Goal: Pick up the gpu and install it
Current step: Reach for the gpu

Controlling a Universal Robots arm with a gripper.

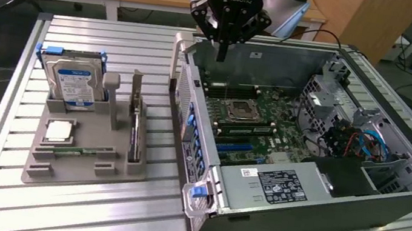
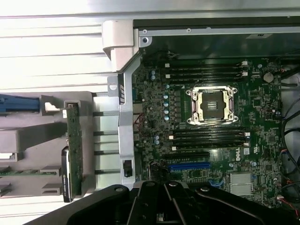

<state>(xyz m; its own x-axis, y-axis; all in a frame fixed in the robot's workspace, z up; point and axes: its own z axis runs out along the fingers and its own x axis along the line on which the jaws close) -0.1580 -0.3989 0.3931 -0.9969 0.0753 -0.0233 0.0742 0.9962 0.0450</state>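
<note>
The gpu (image 1: pixel 135 132) stands on edge in a slot of the grey holder tray (image 1: pixel 59 170), to the exterior view's left of the open computer case (image 1: pixel 296 227). In the wrist view the gpu (image 2: pixel 74 145) shows edge-on as a thin green board with a dark end. My gripper (image 1: pixel 222 50) hangs above the case's back corner, over the motherboard (image 1: pixel 259 114), well apart from the gpu. Its black fingers (image 2: pixel 154 201) are shut together with nothing between them. A blue expansion slot (image 2: pixel 189 165) lies on the motherboard (image 2: pixel 211 84) near the fingers.
A blue-labelled hard drive (image 1: pixel 76 82) stands at the tray's back; a processor (image 1: pixel 59 130) and a green memory stick (image 1: pixel 85 151) lie in it. The case holds an empty processor socket (image 2: pixel 211 105), a power supply (image 1: pixel 281 185) and cables (image 1: pixel 361 145). Desks stand behind the slatted table (image 1: pixel 77 213).
</note>
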